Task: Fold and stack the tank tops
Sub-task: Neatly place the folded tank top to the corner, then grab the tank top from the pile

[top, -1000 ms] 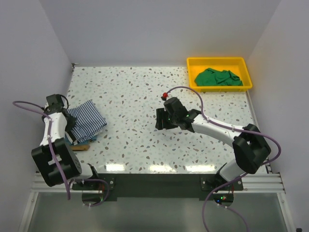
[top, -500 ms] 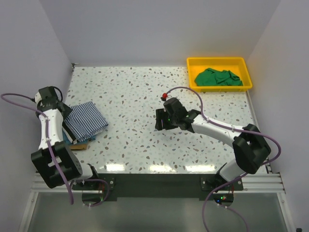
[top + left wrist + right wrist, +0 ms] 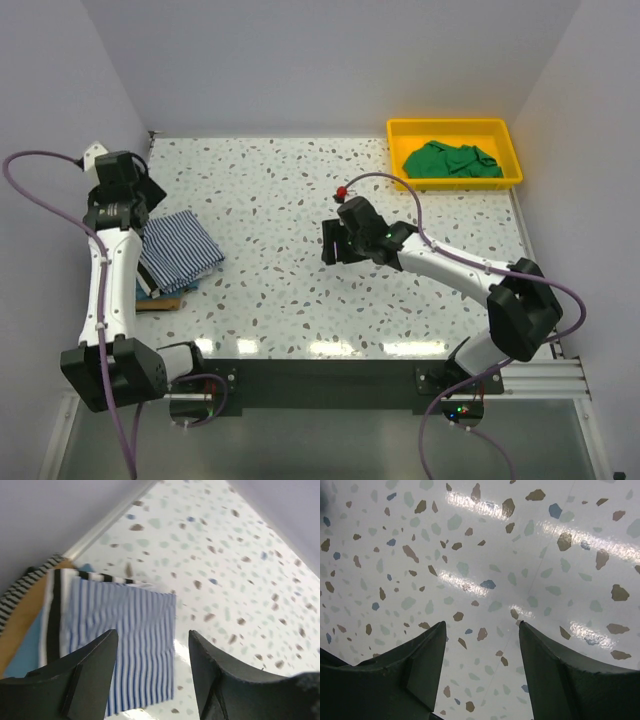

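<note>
A folded thin navy-white striped tank top (image 3: 182, 250) (image 3: 125, 630) lies at the table's left on a stack. Under it show a bold black-white striped edge (image 3: 20, 587), tan cloth (image 3: 20, 630) and blue cloth (image 3: 25, 655). My left gripper (image 3: 138, 203) (image 3: 152, 632) hangs open above the stack's far end, with nothing between its fingers. A plain green tank top (image 3: 450, 160) lies crumpled in the yellow tray (image 3: 455, 125) at the back right. Over the bare mid-table, my right gripper (image 3: 333, 245) (image 3: 482, 625) stands open and holds nothing.
The left wall runs close beside the stack and my left arm. A red-tipped part (image 3: 341, 193) sits on the right arm by its purple cable. Speckled tabletop (image 3: 270, 190) spreads between the stack and the tray.
My left gripper has opened, let go of the thin striped top and drawn up and back from the stack. The right gripper has widened slightly and stayed about in place.
</note>
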Tool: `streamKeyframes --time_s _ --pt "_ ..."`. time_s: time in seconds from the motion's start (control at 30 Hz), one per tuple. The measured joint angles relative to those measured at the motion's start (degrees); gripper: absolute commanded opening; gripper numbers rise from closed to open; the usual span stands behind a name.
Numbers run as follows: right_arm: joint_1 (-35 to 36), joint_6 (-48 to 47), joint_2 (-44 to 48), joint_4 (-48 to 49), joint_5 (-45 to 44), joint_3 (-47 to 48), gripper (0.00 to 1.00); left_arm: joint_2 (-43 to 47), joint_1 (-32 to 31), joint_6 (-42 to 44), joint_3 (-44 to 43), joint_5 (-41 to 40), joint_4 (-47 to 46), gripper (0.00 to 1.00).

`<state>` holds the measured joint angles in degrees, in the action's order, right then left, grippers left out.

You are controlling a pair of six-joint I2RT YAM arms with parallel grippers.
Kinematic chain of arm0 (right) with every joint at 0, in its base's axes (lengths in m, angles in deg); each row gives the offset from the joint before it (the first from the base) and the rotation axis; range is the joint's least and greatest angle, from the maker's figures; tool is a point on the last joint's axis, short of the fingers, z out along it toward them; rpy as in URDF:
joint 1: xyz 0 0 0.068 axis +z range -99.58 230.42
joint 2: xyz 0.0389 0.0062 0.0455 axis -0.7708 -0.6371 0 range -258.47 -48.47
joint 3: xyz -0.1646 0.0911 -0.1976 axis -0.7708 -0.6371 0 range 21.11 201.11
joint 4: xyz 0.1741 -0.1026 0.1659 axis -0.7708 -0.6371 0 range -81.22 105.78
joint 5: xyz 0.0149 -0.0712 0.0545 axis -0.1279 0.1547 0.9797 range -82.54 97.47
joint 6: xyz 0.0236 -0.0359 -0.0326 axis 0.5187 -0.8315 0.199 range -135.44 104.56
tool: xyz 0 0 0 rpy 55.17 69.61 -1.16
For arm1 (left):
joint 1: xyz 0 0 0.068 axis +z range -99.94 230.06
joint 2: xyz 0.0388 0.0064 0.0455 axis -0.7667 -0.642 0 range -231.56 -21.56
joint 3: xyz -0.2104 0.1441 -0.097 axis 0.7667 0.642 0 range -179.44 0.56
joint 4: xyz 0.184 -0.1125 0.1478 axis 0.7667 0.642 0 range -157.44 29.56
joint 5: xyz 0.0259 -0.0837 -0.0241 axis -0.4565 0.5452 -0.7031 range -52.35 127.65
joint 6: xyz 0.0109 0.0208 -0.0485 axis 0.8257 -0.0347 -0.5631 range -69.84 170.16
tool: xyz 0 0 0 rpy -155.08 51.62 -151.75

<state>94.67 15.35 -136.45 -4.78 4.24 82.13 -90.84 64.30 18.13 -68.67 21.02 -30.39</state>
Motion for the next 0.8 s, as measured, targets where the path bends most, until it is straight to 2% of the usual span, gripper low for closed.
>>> streamKeyframes --time_s 0.13,0.23,0.33,0.53,0.63,0.8 --pt "-0.8 -0.7 -0.2 -3.1 -2.3 4.9 0.68 0.2 -9.5 0.2 -0.2 1.9 -2.4 0.62" --pt "-4.3 -1.7 -2.0 -5.1 -3.7 11.9 0.70 -0.3 -19.5 0.2 1.3 3.7 -5.4 0.62" --pt "-11.9 -2.7 -7.4 -5.9 -4.9 22.0 0.73 -2.4 -29.0 0.2 3.0 6.5 -8.1 0.62" --pt "-30.1 -3.2 -25.2 -8.1 -11.9 45.1 0.79 -8.9 -43.8 1.2 3.6 14.0 -13.1 0.62" --pt "-35.5 -3.3 -33.6 -9.1 -17.1 54.1 0.80 -9.7 -47.3 1.7 4.5 20.4 -15.4 0.63" --pt "-40.8 -3.1 -44.2 -10.4 -23.0 62.2 0.80 -9.7 -47.4 1.9 6.5 27.6 -18.3 0.63"
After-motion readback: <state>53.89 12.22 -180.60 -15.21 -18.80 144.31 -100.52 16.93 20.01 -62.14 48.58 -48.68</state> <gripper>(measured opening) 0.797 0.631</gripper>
